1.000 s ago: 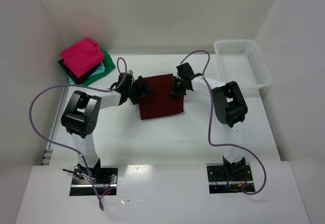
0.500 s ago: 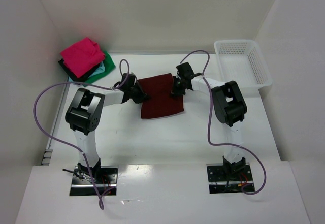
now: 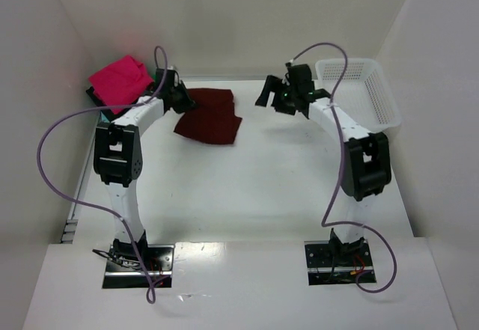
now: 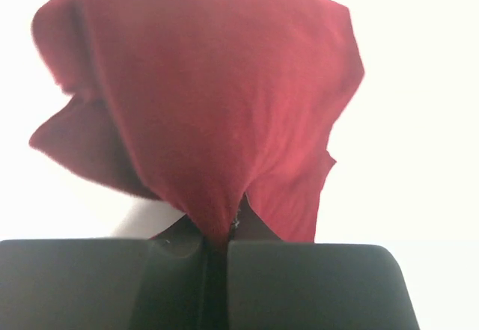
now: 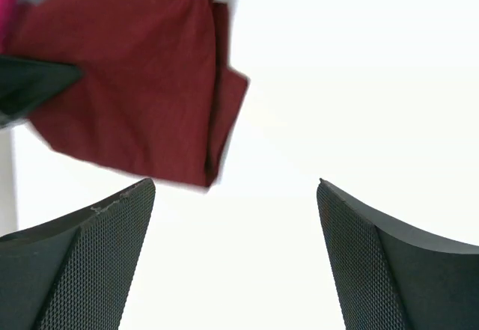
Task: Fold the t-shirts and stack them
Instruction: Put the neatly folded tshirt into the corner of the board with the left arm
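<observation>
White walls enclose a white table. Toward its far left, the left gripper is pinched tight on one edge of a folded maroon t-shirt, and the cloth bunches at the jaws. Just beside it, in the far left corner, a bright pink shirt tops a stack of folded shirts. The right gripper hovers apart from the maroon cloth, jaws spread wide and empty, near a white mesh basket.

White walls stand beyond the left tool and right tool and at either side. The white bench below them is evenly lit.
</observation>
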Controlling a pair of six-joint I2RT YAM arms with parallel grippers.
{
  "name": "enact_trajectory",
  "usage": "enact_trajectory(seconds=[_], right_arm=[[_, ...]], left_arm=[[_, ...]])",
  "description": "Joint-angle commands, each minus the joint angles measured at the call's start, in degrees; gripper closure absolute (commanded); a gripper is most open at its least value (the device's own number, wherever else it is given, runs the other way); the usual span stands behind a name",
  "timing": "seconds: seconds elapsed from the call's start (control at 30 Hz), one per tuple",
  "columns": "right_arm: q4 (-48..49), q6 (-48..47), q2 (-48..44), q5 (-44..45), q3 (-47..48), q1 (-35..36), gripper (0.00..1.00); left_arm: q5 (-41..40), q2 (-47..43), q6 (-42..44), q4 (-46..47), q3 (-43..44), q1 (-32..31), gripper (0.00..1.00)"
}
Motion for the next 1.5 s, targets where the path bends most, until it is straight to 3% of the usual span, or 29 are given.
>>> enact_trajectory(seconds=[0.0,0.2,0.33,0.37,0.43,0.53,0.8,1.13,1.47], right_arm=[[1.0,-1.6,-8.9,2.9,3.0,-0.2,0.06],[3.3,1.2,-13.5,3.4,-5.3,-0.7,0.06],[5.1,3.6,-14.9,3.4,-9.1,-0.7,0.06],[5.1,4.3,-14.9,3.4,-9.6,-0.7,0.06],[5.6,4.9,-14.9,3.4,-9.6,-0.7,0.06],[5.6,5.6,-14.9,4.0,-10.1,-0.7,0.06],[5.1,6.1,-13.9,3.9,-8.9,-0.7,0.06],[5.1,6.1,-12.2,1.0,-8.4,-0.7,0.06],[4.5,6.6,-11.7,1.0,-9.0,-0.2,0.07]], left_arm=[[1.5,4.7,5.3,-3.5,8.5,4.3,1.0],[5.5,13.9,8.9,-9.3,26.6,9.9,1.0],[7.3,23.1,12.4,-18.8,49.9,11.9,1.0],[8.3,25.5,12.4,-21.2,62.6,11.9,1.0],[10.1,29.7,11.2,-23.2,69.7,13.8,1.0],[12.2,29.0,9.4,-19.5,69.1,15.5,1.0],[8.1,26.2,9.9,-24.3,72.5,20.6,1.0],[8.8,21.1,9.3,-24.2,73.0,29.3,1.0],[7.1,20.5,8.2,-24.8,73.6,32.3,1.0]])
